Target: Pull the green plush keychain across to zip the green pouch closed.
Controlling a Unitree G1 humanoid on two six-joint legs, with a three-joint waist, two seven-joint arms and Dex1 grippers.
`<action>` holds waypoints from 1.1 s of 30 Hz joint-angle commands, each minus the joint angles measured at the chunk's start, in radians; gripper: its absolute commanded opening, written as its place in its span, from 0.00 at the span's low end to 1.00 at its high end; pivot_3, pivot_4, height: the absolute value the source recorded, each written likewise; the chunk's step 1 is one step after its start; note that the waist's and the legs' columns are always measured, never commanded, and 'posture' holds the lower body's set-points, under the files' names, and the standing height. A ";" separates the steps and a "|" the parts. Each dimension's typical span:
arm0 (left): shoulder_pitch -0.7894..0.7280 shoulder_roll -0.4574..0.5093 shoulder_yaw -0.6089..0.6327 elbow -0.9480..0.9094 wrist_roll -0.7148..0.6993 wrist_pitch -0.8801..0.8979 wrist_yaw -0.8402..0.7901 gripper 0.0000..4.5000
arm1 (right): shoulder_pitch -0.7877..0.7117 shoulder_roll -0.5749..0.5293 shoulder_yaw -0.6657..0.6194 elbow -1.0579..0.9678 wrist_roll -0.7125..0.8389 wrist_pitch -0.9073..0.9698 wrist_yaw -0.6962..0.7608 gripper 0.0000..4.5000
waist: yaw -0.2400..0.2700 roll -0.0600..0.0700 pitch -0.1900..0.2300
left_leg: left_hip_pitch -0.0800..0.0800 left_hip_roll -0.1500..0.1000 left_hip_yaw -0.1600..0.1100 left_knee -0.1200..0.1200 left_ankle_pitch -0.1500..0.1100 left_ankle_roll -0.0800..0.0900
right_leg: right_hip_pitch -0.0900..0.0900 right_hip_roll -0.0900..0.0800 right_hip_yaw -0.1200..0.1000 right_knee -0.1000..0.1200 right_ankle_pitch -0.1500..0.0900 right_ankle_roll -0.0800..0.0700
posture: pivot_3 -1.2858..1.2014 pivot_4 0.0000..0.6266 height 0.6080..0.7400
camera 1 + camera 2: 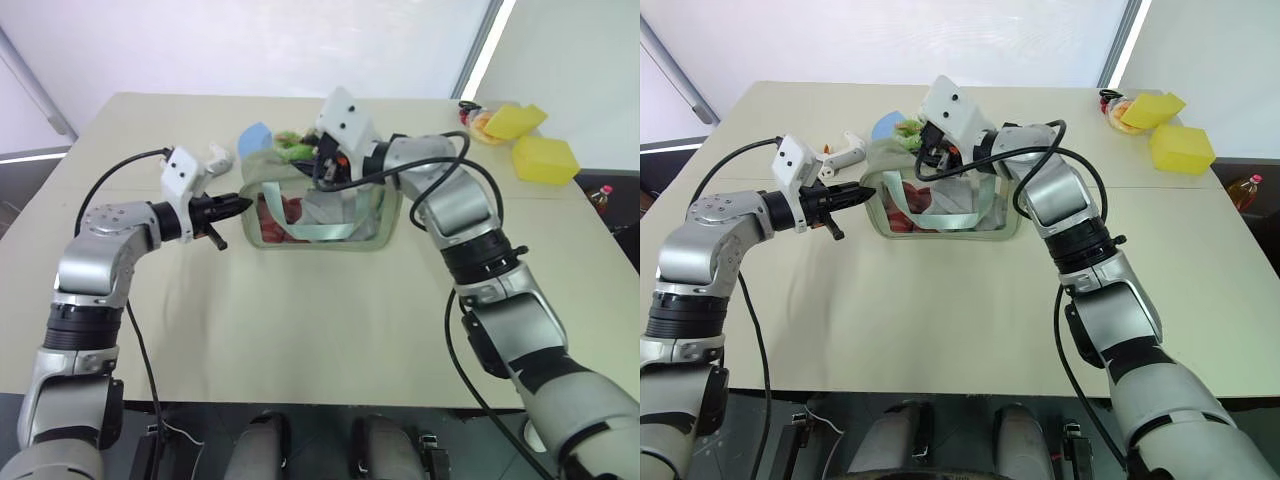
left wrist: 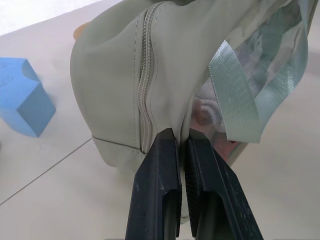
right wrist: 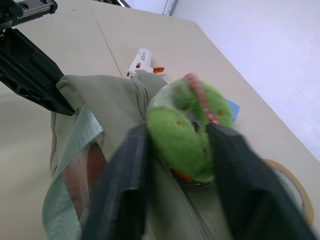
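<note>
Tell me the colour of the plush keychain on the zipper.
Bright green plush keychain with pinkish bits, clearest in the right wrist view.

The green pouch [image 1: 320, 215] stands upright on the counter, nearer the far edge than the near edge. It is pale green with a see-through front, a mint strap, and red and white things inside. The green plush keychain [image 3: 187, 132], small and fuzzy, sits at its top.

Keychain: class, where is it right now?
In the right wrist view, the keychain sits between the right end effector's fingers, atop the pouch, near its zipper.
</note>
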 commanded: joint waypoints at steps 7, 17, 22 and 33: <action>-0.018 0.001 -0.007 -0.010 0.001 -0.012 0.000 0.00 | -0.007 -0.032 -0.155 -0.115 0.030 0.098 -0.093 0.02 | 0.003 0.000 0.000 | 0.000 0.000 0.000 0.000 0.000 0.000 | 0.000 0.000 0.000 0.000 0.000 0.000 | 0.52 0.24 1.00; -0.033 0.014 -0.038 0.056 0.022 -0.048 -0.032 0.00 | 0.355 -0.401 -0.327 -0.391 -0.222 0.304 -0.385 0.02 | 0.016 0.002 0.000 | -0.001 -0.002 0.003 0.000 0.000 0.000 | 0.001 -0.002 0.001 -0.002 0.000 0.000 | 0.52 0.24 1.00; -0.070 0.011 -0.065 0.106 0.029 -0.074 -0.050 0.00 | 0.474 -0.399 -0.356 -0.429 -0.267 0.330 -0.489 0.02 | 0.005 0.004 0.000 | 0.000 -0.001 0.002 -0.002 0.000 0.000 | 0.000 -0.001 0.002 -0.001 0.000 0.000 | 0.52 0.24 1.00; -0.079 0.011 -0.084 0.120 0.035 -0.089 -0.060 0.00 | 0.693 -0.081 -0.151 -0.473 -0.131 0.391 -0.417 0.02 | 0.001 0.004 0.000 | 0.002 0.000 0.001 -0.002 0.000 0.000 | 0.001 0.001 0.004 -0.001 0.000 0.000 | 0.52 0.24 1.00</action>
